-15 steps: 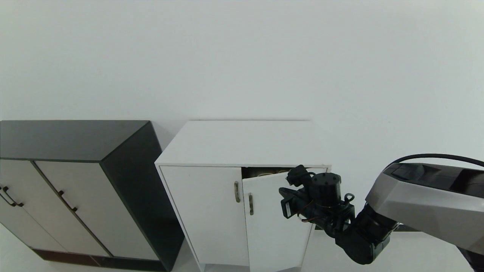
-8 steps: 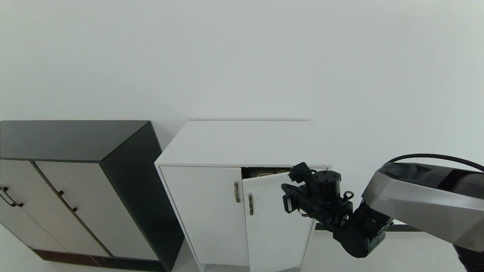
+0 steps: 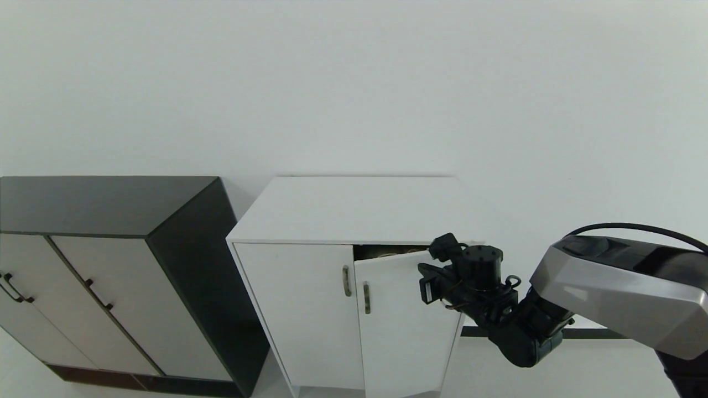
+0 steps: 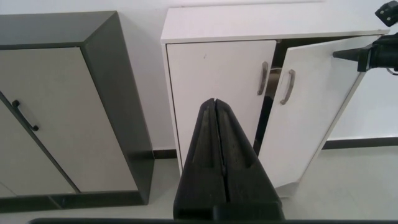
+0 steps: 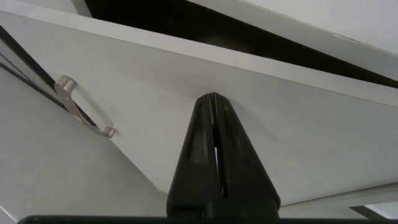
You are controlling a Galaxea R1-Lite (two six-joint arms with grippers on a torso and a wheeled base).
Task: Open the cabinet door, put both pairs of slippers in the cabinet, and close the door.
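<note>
right gripper (image 5: 214,96): fingers pressed together, empty, tip at outer face of right door (image 3: 404,326) near its top edge, contact unclear | left gripper (image 4: 214,106): fingers together, empty, well back from white cabinet (image 3: 354,207) | right door ajar, left door (image 3: 298,309) flush | dark cabinet (image 3: 110,204) just beside, robot's left

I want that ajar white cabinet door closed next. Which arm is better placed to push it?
Right, probably. The right pincer, shut, sits at the face of the ajar white cabinet door, near its top edge; the left pincer, also shut, hangs well back.
</note>
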